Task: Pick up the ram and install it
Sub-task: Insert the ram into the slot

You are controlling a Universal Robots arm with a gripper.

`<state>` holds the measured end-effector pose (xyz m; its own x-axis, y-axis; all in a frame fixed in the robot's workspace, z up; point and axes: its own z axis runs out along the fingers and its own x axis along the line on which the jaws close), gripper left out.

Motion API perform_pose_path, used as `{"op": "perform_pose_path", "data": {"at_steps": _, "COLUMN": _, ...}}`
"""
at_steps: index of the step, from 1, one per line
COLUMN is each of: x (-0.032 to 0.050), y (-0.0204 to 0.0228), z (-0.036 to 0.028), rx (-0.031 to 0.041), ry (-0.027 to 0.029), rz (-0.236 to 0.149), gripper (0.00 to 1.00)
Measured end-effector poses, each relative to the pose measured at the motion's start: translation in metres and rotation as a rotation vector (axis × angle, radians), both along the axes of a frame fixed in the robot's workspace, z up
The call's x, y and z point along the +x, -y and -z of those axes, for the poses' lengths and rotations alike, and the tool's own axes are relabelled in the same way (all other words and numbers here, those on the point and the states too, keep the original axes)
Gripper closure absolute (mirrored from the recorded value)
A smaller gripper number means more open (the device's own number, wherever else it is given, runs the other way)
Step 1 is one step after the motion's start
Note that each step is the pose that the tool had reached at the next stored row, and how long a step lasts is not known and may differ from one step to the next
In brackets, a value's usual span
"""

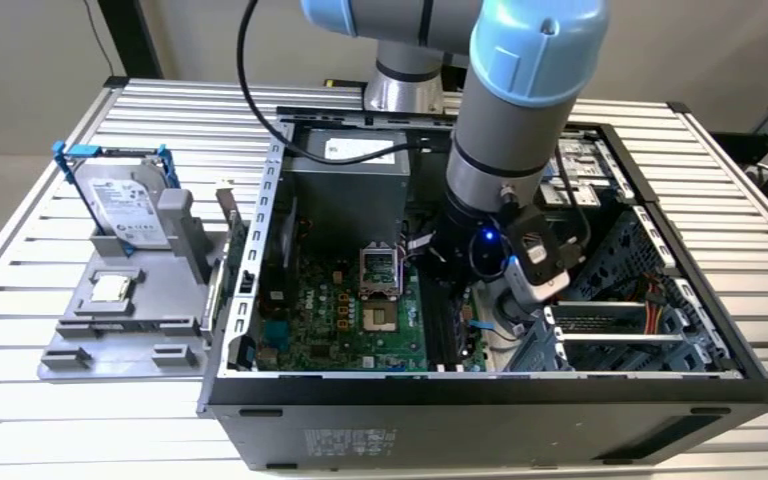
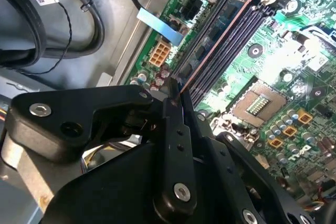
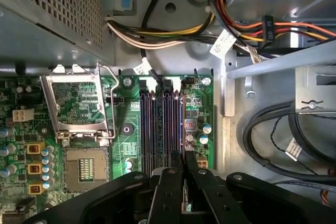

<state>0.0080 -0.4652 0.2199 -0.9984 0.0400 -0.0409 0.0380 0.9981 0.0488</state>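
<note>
The ram shows edge-on as a thin dark stick with a copper-coloured edge, standing along the outermost of the memory slots on the green motherboard. In the first wrist view the ram lines up with the slot next to the board's edge. My gripper is shut on the near end of the stick, its black fingers pressed against both faces. In the exterior view the gripper reaches down inside the open computer case. I cannot tell whether the stick is fully seated.
The open processor socket lies beside the slots. Black cables and coloured power wires run near the board's edge. Outside the case, a grey stand holds a silver hard drive and a small square chip.
</note>
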Motion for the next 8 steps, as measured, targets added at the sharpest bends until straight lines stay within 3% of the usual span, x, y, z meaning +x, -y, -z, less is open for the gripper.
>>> {"op": "perform_pose_path", "data": {"at_steps": 6, "x": 0.0, "y": 0.0, "z": 0.0006, "rx": 0.0, "ry": 0.0, "rz": 0.0, "gripper": 1.0}}
{"op": "perform_pose_path", "data": {"at_steps": 8, "x": 0.0002, "y": 0.0, "z": 0.0007, "rx": -0.0036, "ry": 0.0, "rz": -0.002, "gripper": 1.0}}
